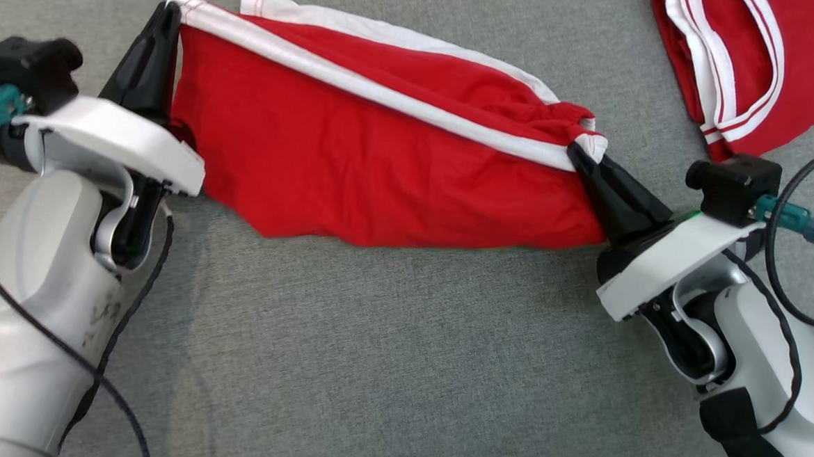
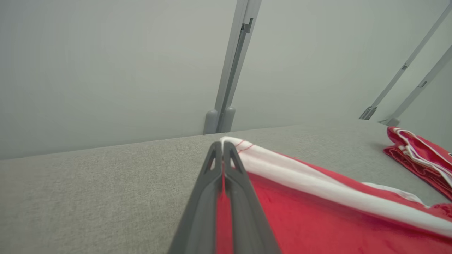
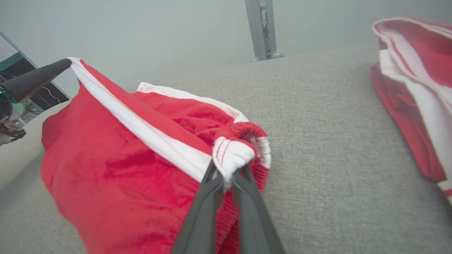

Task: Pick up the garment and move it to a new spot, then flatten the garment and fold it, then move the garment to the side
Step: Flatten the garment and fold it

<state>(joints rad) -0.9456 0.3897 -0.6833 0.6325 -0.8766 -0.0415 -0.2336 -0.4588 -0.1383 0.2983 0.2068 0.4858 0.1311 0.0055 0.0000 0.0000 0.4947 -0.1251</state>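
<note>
Grey woven cloth (image 1: pixel 386 369) covers the whole work surface. Behind its far edge rises a pale plain wall (image 2: pixel 106 70), with an upright metal post (image 2: pixel 231 70) against it and two slanted struts (image 2: pixel 406 67) farther along.

The left arm (image 1: pixel 28 311) comes up from the lower left, its white wrist turned so the long dark fingers lean up and to the right. The left pincer (image 1: pixel 171 11) is pressed tight on the white-banded corner of the red garment (image 1: pixel 376 167), and a sliver of red cloth shows between its fingers in the left wrist view.

The right arm (image 1: pixel 768 349) reaches in from the lower right, fingers slanting up and to the left. The right pincer (image 1: pixel 577 155) is clamped on the gathered, elastic-looking end of the same piece.

The red garment is stretched between the two pincers, its white stripe running from one tip to the other. Its red body sags below that line towards the grey cloth; I cannot tell whether the lower edge rests on it.

A second red and white garment (image 1: pixel 753 50) lies folded beyond and to the right of the right pincer, apart from it. A black cable (image 1: pixel 778 265) loops just beside the right wrist.
</note>
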